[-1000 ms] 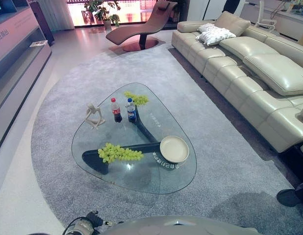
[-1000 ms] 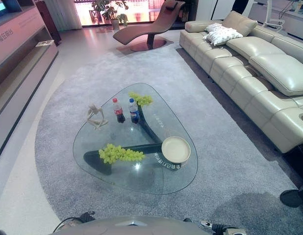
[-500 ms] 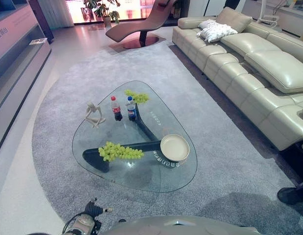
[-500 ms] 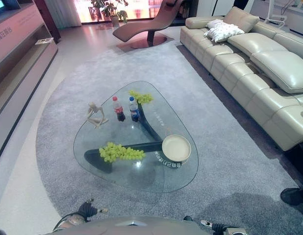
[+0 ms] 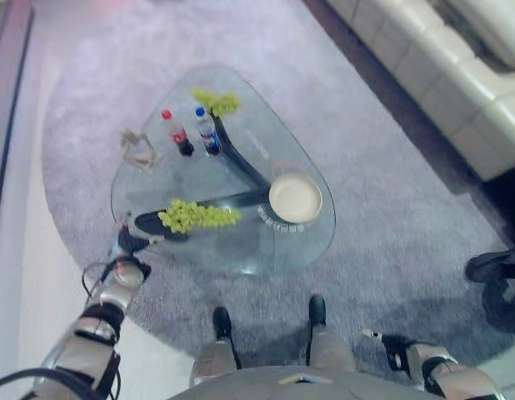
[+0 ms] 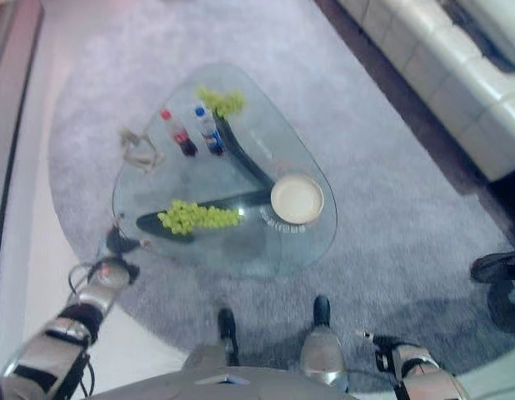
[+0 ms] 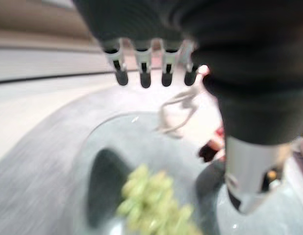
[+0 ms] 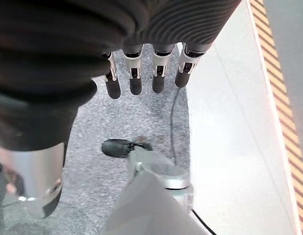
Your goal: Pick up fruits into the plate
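A long bunch of green grapes (image 5: 197, 216) lies on the near left part of the glass coffee table (image 5: 266, 150). A smaller bunch (image 5: 216, 102) sits at its far end. The round cream plate (image 5: 295, 198) stands empty on the near right part. My left hand (image 5: 128, 243) hangs at the table's near left edge, open, a short way from the long bunch; in the left wrist view its fingers (image 7: 144, 73) are straight above the grapes (image 7: 151, 205). My right hand (image 5: 399, 350) is low at my right side, open over the carpet, its fingers (image 8: 134, 78) holding nothing.
Two small bottles (image 5: 176, 132) (image 5: 207, 131) and a pale figurine (image 5: 137, 148) stand on the table's far left part. A beige sofa (image 5: 441, 75) runs along the right. A dark shoe (image 5: 491, 265) rests on the grey carpet at right.
The camera has tipped down and the whole scene has shifted. My left arm has risen toward the table's near left edge. My right hand has come into view low on the right.
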Available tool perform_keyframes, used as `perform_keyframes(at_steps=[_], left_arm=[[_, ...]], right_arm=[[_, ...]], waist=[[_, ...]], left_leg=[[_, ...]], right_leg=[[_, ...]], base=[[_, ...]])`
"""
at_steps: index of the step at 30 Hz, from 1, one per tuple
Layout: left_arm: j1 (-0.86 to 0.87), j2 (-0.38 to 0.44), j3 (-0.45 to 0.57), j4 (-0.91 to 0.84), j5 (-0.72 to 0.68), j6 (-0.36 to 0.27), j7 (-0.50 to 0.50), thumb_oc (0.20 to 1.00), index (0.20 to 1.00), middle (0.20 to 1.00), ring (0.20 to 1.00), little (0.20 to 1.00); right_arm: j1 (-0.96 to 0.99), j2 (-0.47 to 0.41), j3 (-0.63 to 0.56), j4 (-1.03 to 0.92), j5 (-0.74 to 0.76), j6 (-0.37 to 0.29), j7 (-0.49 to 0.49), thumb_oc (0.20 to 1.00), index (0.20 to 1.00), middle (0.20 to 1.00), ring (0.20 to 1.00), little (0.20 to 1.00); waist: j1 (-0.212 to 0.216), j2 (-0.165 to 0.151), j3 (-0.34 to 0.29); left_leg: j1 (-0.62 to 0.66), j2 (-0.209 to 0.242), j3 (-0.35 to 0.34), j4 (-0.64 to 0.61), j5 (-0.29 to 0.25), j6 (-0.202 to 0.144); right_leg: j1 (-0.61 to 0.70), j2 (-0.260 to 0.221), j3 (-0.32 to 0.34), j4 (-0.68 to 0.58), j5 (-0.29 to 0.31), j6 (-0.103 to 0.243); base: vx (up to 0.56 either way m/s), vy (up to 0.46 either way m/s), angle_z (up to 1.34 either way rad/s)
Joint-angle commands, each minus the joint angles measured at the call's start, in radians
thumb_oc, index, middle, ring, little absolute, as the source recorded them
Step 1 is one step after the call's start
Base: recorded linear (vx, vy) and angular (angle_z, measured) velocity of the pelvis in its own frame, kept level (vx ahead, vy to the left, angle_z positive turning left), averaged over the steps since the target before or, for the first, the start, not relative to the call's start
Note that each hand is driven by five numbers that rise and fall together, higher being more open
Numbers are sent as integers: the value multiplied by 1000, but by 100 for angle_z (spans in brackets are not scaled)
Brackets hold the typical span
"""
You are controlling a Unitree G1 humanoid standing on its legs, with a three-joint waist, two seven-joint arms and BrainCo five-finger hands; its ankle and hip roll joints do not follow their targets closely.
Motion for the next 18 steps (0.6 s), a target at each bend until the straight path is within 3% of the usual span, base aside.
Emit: perform_keyframes(at_steps=[1,7,11,18], left_arm=[[-146,100,-15,-4,156,-1,75,1000,1000,1000,1000,1000],[-305,181,-110,33,306,7,106,1000,1000,1000,1000,1000],[-443,241,-199,97,417,46,137,1000,1000,1000,1000,1000],[-560,245,-279,174,454,81,124,1000,1000,1000,1000,1000]], right_arm=[[-45,-31,34,6,27,-13,-12,1000,1000,1000,1000,1000],[-102,-70,51,-3,47,-39,10,1000,1000,1000,1000,1000],[-167,-95,79,-32,66,-43,18,1000,1000,1000,1000,1000],[-211,-112,107,-57,90,-29,1,1000,1000,1000,1000,1000]], waist=[[-10,-7,91],[-19,-4,160],[-36,-5,216],[-53,-22,240]], left_leg=[[-33,-71,-30,47,-122,56],[-92,-80,-26,45,-100,48],[-160,-86,-11,80,-93,42],[-271,-106,-11,168,-107,47]], right_leg=[[-7,48,11,119,-157,-28],[-75,42,3,134,-138,-24],[-156,39,-4,176,-131,-25],[-263,42,4,228,-128,-32]], base=[[-131,-12,0],[-102,14,0],[-83,39,0],[-27,14,-2]])
